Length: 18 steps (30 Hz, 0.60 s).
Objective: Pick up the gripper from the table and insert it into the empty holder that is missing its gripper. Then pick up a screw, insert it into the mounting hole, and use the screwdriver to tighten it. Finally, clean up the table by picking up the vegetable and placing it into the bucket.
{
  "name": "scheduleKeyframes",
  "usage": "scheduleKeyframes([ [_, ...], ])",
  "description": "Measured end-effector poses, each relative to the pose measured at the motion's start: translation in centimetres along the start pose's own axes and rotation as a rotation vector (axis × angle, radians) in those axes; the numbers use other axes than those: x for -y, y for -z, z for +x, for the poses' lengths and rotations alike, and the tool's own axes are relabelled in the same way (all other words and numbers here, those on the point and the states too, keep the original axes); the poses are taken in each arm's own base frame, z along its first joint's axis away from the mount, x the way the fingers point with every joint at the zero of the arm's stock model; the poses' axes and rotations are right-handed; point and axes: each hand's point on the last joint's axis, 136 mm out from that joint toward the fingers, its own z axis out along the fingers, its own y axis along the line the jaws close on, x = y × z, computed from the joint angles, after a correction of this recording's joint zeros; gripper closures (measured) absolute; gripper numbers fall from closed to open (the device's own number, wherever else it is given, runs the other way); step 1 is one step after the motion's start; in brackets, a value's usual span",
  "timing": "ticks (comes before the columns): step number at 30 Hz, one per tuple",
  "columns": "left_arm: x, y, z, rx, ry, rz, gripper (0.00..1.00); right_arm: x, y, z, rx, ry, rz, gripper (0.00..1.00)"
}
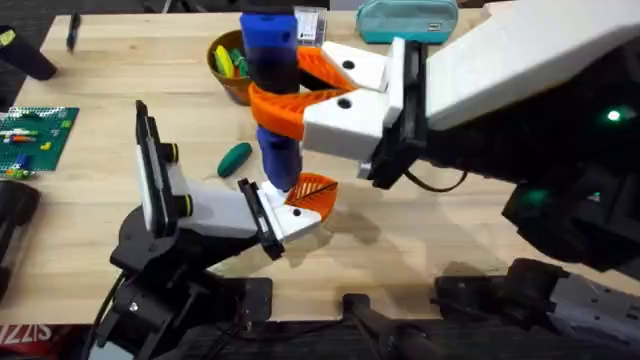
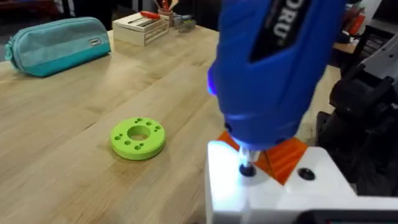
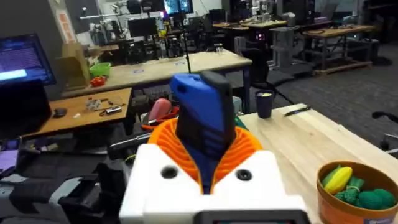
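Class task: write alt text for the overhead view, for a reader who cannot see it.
The right arm's hand, with curved orange fingers, holds a thick blue screwdriver upright, tip down over a white blocky holder carrying a small orange ribbed finger. A dark green oval toy lies on the wooden table.

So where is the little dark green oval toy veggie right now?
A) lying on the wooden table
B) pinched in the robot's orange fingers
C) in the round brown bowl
A: the small dark green oval toy vegetable lies on the bare wooden table, apart from the round brown bowl, while the right gripper holds the blue screwdriver.
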Motion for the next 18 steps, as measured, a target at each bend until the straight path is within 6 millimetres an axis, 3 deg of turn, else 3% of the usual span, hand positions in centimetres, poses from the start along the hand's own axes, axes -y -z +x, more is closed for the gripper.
scheduleKeyframes([
  [6,0.0,0.0,0.0,0.001,-0.001,0.0,0.98,0.0,0.0,-0.2,0.008,0.002,-0.002,0.943],
  [13,0.4,0.1,-1.4,0.034,-0.046,0.011,0.98,-1.4,0.3,-2.0,0.116,0.029,-0.07,0.943],
  [18,0.4,0.1,-1.0,0.02,-0.033,0.013,0.98,-1.2,0.3,-1.5,0.094,0.014,-0.059,0.943],
])
